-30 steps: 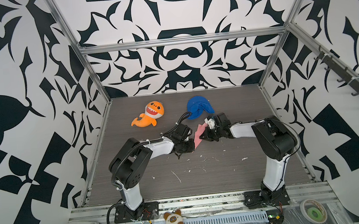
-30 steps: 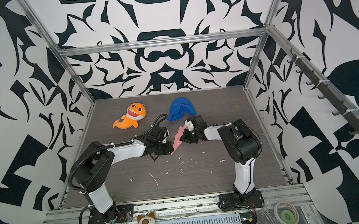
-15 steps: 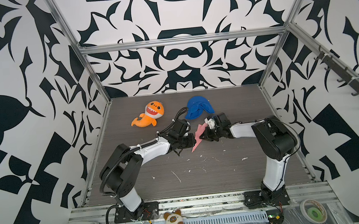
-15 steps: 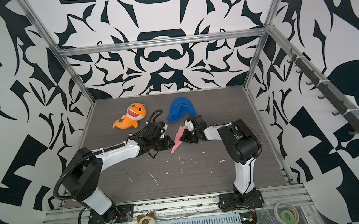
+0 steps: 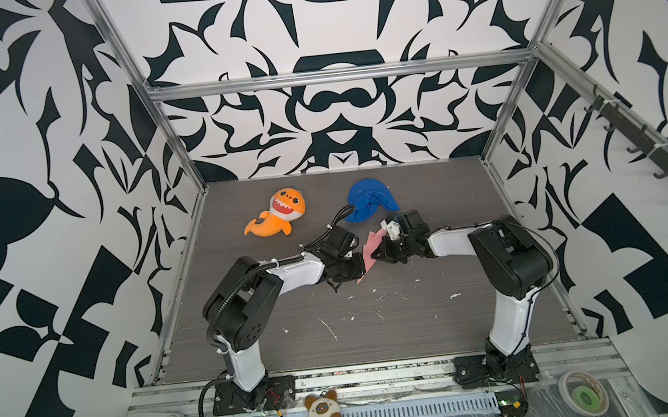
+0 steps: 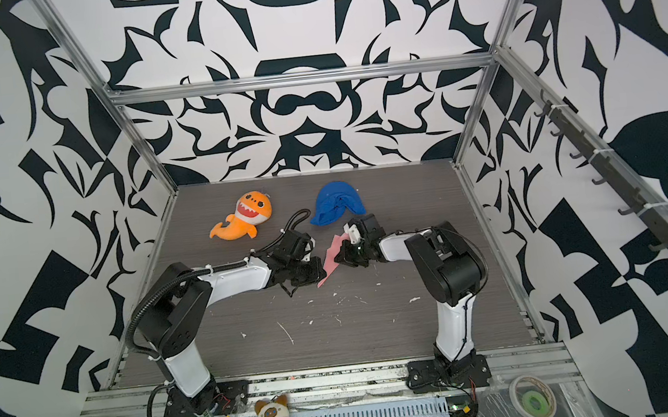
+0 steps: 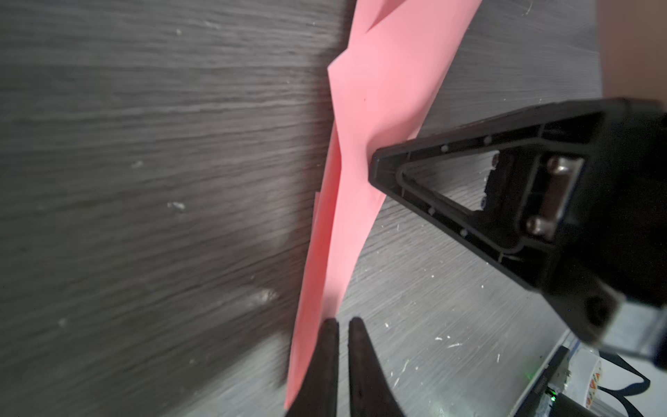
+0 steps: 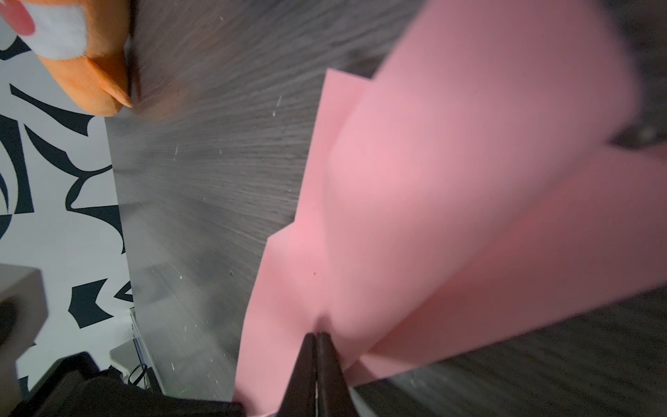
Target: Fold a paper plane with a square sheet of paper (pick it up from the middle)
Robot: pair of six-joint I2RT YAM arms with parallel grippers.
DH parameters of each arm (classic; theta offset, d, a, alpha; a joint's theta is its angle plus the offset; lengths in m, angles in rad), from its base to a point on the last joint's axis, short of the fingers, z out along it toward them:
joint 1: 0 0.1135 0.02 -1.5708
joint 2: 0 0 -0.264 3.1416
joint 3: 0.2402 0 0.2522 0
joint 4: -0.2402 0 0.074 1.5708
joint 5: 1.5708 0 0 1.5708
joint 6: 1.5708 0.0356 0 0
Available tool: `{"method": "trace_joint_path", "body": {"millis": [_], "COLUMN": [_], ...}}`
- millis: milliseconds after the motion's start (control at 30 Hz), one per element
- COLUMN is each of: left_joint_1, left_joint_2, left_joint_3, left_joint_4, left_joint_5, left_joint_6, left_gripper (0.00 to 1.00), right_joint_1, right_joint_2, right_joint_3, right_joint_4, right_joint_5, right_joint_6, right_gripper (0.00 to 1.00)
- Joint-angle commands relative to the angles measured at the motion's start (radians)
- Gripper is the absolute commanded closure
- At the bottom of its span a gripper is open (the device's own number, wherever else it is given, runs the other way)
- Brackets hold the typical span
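Paper plane (image 5: 370,251) — pink, creased — stands tilted mid-tabletop (image 5: 419,326), nearer the far edge. Right gripper (image 8: 317,335) is clamped on its fold; left gripper (image 7: 341,323) — nearly closed, thin gap — grips nothing, just beside its narrow end.

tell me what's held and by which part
The right gripper pinches the pink paper plane mid-length, on its long edge. Whether the left gripper, near the narrow end, grips it cannot be told.
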Motion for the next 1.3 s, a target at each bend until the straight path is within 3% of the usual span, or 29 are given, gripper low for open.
{"method": "trace_joint_path", "body": {"millis": [0,867,1267], "left_joint_1": [-0.001,-0.001,-0.001], "left_joint_2": [0.025,0.048,0.055], "left_joint_3": [0.007,-0.042,-0.026], "left_joint_4": [-0.012,-0.050,-0.122], "left_joint_5": [0.005,-0.032,-0.082], "left_joint_6": [-0.012,-0.039,-0.009], "left_gripper": [0.88,0.89,0.95], "right_joint_1": [-0.003,-0.003,0.040], "right_joint_2": [0.026,0.019,-0.108], "right_joint_3": [-0.015,-0.012,0.040], "right_joint_4": [-0.054,-0.056,-0.183], "right_joint_5": [0.037,0.032,-0.064], "right_joint_6": [0.006,0.002,-0.263], "right_gripper": [0.91,0.91,0.94]}}
